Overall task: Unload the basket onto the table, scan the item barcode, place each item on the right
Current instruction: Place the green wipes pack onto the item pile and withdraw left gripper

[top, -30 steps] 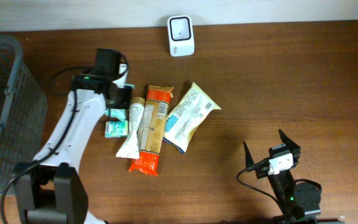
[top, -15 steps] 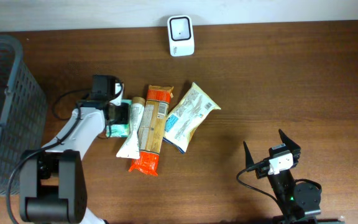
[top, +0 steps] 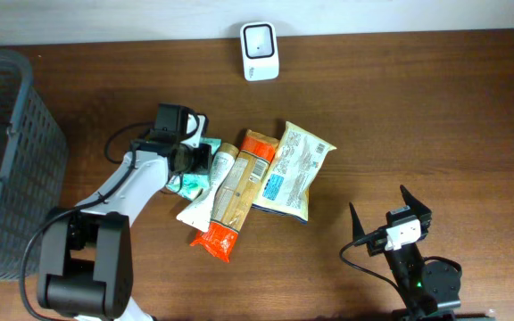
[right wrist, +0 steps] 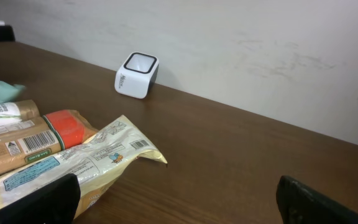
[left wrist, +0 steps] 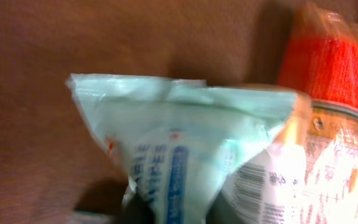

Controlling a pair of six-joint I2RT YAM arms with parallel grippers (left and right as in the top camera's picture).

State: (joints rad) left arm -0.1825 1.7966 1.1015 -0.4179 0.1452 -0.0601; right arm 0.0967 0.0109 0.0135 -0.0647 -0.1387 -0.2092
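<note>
Four packs lie together mid-table: a mint-green wipes pack [top: 193, 181], a white pouch [top: 209, 191], an orange pasta pack [top: 233, 198] and a cream snack bag [top: 298, 168]. The white barcode scanner [top: 260, 51] stands at the far edge, also in the right wrist view [right wrist: 137, 74]. My left gripper [top: 201, 160] is over the upper end of the wipes pack [left wrist: 179, 137], which fills the blurred left wrist view. Its fingers are mostly hidden, so the jaw gap is unclear. At the near right my right gripper [top: 389, 214] is open and empty, with both fingers [right wrist: 30, 202] wide apart.
A dark mesh basket [top: 7, 152] stands at the left edge of the brown table [top: 418, 116]. The snack bag's corner [right wrist: 138, 149] reaches toward the right gripper. A pale wall runs behind the scanner.
My left arm has moved right and toward the packs. All four packs have shifted right; the pouch and pasta pack have turned clockwise, the snack bag counter-clockwise. The right arm has not moved.
</note>
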